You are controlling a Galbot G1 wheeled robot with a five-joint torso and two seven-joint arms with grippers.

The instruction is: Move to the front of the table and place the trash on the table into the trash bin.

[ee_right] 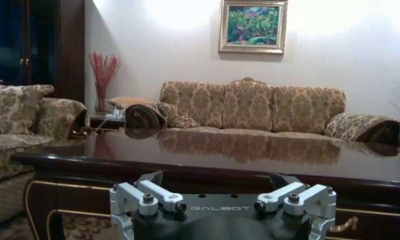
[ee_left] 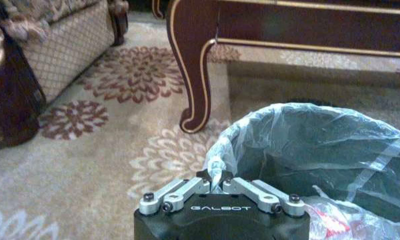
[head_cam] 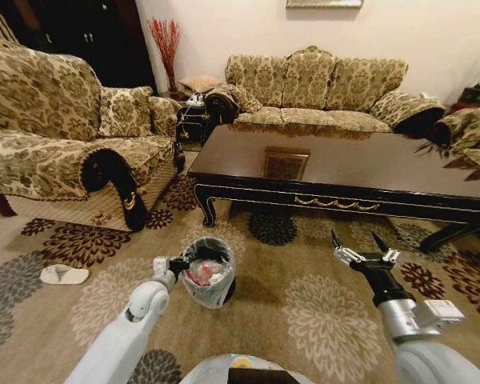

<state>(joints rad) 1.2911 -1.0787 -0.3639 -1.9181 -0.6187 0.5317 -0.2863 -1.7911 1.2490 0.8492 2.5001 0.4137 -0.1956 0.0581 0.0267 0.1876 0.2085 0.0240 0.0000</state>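
The trash bin [head_cam: 210,276], small and black with a pale plastic liner [ee_left: 307,140], stands on the carpet in front of the table's left leg [ee_left: 194,75]. Red-and-white trash [head_cam: 198,274] lies inside it [ee_left: 333,224]. My left gripper [head_cam: 177,264] is shut on the liner at the bin's rim [ee_left: 217,177]. The table [head_cam: 344,164] is glossy dark brown with gold trim, its top mirroring the sofa [ee_right: 253,150]. My right gripper [head_cam: 365,246] hovers open above the carpet, short of the table's front edge, with nothing between its fingers [ee_right: 217,182].
A patterned armchair [head_cam: 56,136] stands at the left and a matching sofa [head_cam: 320,88] behind the table. A white slipper [head_cam: 64,274] lies on the flowered carpet at the left. Open carpet [head_cam: 304,312] lies between me and the table.
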